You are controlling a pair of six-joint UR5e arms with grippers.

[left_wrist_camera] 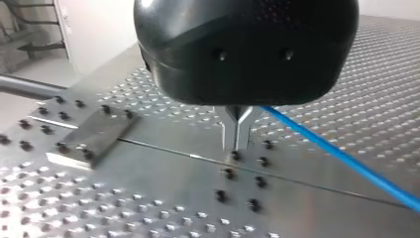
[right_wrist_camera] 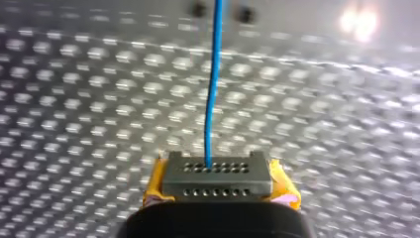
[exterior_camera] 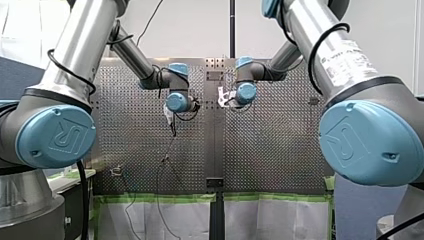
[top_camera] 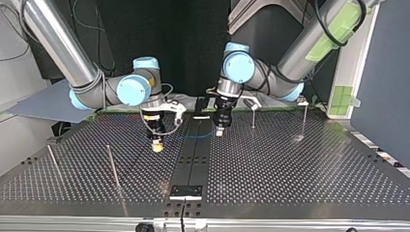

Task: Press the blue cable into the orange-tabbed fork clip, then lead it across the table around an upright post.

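- Top view, near left: an upright post (top_camera: 113, 166) stands on the perforated worktop (top_camera: 290, 183).
- Farther in, my right end effector (top_camera: 156, 144), yellow-padded, is clamped on the blue cable (top_camera: 193, 136).
- Beyond, the cable reaches my left end effector (top_camera: 220, 129). Its metal fingertips are together, and the cable passes just beside them.

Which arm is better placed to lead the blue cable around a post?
Probably left: my left gripper is next to the cable, close beside a post. My right gripper grips it, but its nearest post stands farther off.
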